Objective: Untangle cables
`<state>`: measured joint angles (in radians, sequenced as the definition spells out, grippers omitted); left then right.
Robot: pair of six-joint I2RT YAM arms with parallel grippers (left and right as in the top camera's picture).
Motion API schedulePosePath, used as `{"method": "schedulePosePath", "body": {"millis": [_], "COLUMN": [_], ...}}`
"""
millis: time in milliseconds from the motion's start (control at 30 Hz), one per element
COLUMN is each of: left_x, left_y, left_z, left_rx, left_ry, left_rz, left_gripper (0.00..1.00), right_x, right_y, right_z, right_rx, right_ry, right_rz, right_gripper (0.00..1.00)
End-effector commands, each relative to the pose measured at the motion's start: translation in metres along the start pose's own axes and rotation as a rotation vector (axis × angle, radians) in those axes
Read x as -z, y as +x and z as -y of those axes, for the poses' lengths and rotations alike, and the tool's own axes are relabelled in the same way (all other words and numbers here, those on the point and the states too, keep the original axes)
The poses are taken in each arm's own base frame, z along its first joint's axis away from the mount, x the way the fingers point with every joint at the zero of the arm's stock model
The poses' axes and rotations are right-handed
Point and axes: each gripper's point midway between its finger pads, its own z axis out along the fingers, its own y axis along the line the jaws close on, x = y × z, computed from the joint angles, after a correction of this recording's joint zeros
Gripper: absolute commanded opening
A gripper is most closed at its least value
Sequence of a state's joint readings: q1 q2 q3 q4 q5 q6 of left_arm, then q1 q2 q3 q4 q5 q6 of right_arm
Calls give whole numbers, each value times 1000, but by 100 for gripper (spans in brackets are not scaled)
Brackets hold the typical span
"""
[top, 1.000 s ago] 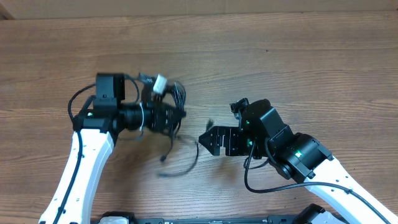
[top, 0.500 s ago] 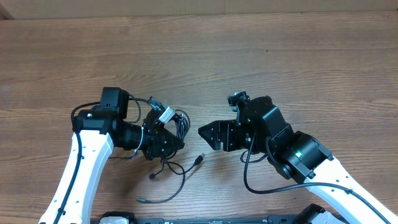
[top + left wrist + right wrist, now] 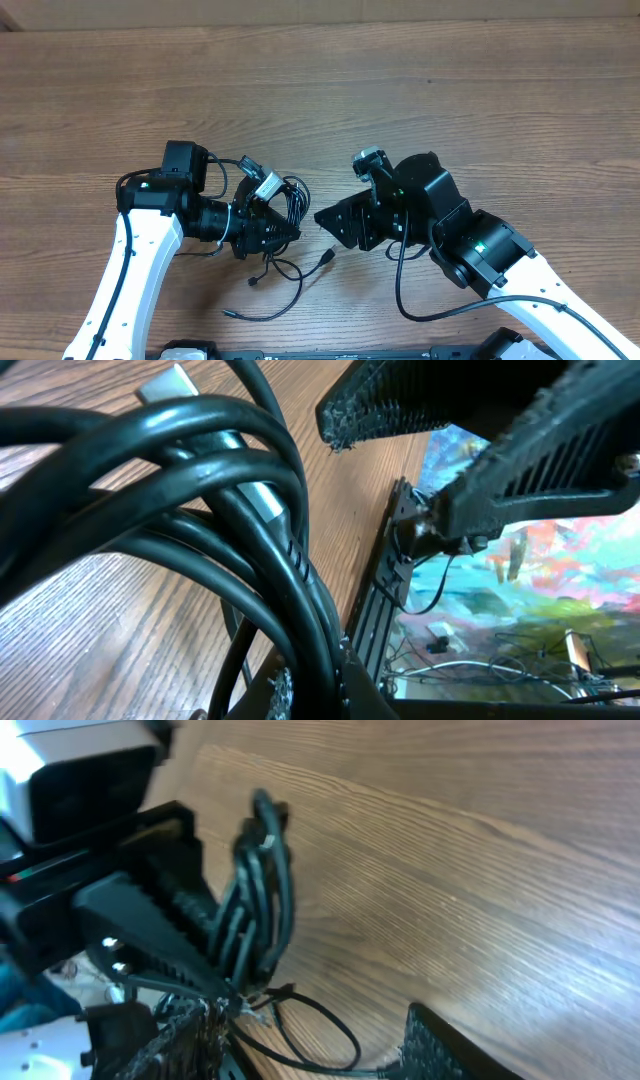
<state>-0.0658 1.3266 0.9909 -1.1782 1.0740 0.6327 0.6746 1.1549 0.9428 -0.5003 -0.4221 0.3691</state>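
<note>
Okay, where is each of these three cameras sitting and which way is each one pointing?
Overhead: above the table, looking straight down; both arms, left gripper and right gripper show.
Left wrist: low, facing the clamped cables close up, right gripper's fingers beyond; its own fingers hardly show.
Right wrist: tilted down at the table toward the left gripper; own fingers at bottom.
Shared: every view shows the cables.

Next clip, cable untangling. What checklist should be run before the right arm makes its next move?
1. Left gripper shut on the cable bundle: ok.
2. Right gripper jaws apart: ok.
3. A strand between the right jaws: cannot tell.
4. Loose plug end in view on the table: ok.
5. Cables separated: not ok, loops overlap in the bundle.
</note>
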Motion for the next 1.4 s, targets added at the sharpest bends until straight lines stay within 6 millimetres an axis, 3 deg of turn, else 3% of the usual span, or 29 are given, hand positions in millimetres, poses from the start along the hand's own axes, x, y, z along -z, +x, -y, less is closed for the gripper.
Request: {"method": "schedulePosePath", "body": {"millis": [0,300,633,867,1100,1367], "left_x": [1,2,-9,-13,-13,-11], "left_y": [-10,-12,-5,3,-4,-13], "left_z": [15,21,30,22,29,40], "left_rx": [-54,-40,-62,-79,-85,-99], "left_ry": [59,90,111,61,104,167], "left_rz": [47,61,8,-45,-10,42], "left_gripper": [5,6,6,4,4,4], "right_x": [1,-17,-17,-16,-16,-20], "right_y": [-10,-4,-16,-16,-15,-21], "right_z": [-11,2,-7,-9,-18,-1], "right_rx": [77,54,82,84,108,137], "right_ry": [-42,-15,-55,-63,-115,-25], "right_rz": [17,-28,16,15,7,37], "right_gripper": [57,47,46,45,19,16]}}
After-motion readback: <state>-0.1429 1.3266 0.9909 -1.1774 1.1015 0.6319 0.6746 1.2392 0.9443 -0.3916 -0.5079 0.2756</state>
